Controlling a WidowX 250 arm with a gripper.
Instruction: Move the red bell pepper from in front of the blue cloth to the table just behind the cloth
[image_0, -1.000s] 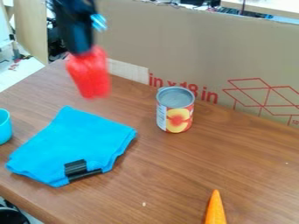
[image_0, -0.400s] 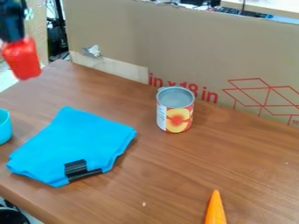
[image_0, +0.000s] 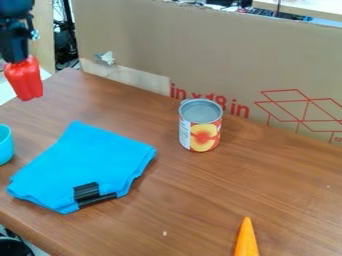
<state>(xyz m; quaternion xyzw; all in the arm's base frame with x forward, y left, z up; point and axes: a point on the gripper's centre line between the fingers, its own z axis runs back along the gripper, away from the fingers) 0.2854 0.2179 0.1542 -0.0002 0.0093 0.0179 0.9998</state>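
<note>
At the upper left the black gripper (image_0: 22, 61) hangs down, shut on a red pepper-shaped object (image_0: 25, 79), which is held in the air near the table's far left edge. Below and to the right of it a folded blue cloth (image_0: 83, 162) lies flat, a black band across its front edge. A turquoise cup (image_0: 5, 145) stands at the left border, partly cut off. The tin can (image_0: 200, 127) with a peach picture is upright near the table's middle.
An orange carrot-like piece (image_0: 246, 240) lies at the bottom right, cut off by the border. Behind the wooden table (image_0: 200, 200) stands a cardboard wall (image_0: 180, 55) with red print. A tiny pale speck (image_0: 165, 233) is near the front.
The gripper has swung left with the red object in it, then dropped slightly. The cloth, can, cup and orange piece have kept their places.
</note>
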